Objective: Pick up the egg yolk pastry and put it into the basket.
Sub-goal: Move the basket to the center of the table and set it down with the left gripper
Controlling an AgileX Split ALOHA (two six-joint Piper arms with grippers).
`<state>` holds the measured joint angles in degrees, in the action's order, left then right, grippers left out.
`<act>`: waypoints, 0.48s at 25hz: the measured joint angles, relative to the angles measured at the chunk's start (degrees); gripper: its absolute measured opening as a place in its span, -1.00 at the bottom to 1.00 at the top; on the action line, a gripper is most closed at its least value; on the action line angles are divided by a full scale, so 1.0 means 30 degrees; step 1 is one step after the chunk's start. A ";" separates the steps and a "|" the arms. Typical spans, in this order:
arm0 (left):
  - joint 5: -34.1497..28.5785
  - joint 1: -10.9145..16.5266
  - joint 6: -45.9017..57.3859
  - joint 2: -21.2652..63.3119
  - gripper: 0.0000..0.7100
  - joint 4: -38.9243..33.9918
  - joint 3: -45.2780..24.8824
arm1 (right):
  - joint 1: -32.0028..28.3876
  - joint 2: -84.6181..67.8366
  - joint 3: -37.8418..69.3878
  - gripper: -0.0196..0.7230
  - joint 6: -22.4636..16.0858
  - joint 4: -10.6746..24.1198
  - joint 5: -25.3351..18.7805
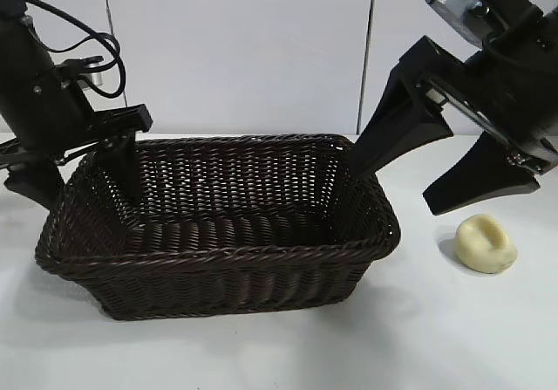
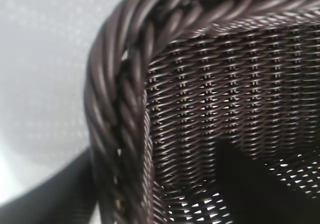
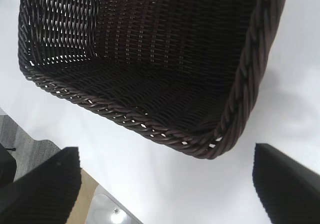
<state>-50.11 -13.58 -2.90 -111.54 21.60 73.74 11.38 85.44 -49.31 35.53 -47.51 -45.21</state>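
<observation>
Large rectangular dark brown woven wicker basket [image 1: 218, 224] mid-table; left gripper [image 1: 87, 159] straddling its far-left rim corner, finger spread impossible to tell; right gripper [image 1: 418, 185] spread wide above its right end; small pale cream-yellow dented egg yolk pastry [image 1: 486, 244] on the table just right of the basket, untouched: to be approached by shifting right, centring, descending, closing gently

The basket [image 1: 218, 224] stands on the white table [image 1: 436, 338]; the egg yolk pastry [image 1: 486, 244] lies right of it, apart; the right gripper [image 1: 405, 194], fingers spread wide, hangs above its right rim; the left gripper [image 1: 83, 176] straddles its left rim.
</observation>
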 joint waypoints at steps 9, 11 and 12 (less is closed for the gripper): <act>-0.0995 0.0000 -0.0003 0.1286 0.85 -0.1887 0.0000 | 0.0000 0.0000 0.0000 0.84 0.0000 0.0000 0.0000; -0.1274 0.0000 -0.0003 0.1966 0.85 -0.2091 0.0000 | 0.0000 0.0000 0.0000 0.84 0.0000 0.0000 0.0000; -0.1352 0.0000 -0.0003 0.2404 0.85 -0.2126 0.0000 | 0.0000 0.0000 0.0000 0.84 0.0000 0.0000 0.0000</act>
<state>-54.16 -13.58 -2.91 -104.33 15.22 73.74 11.38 85.44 -49.31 35.53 -47.51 -45.21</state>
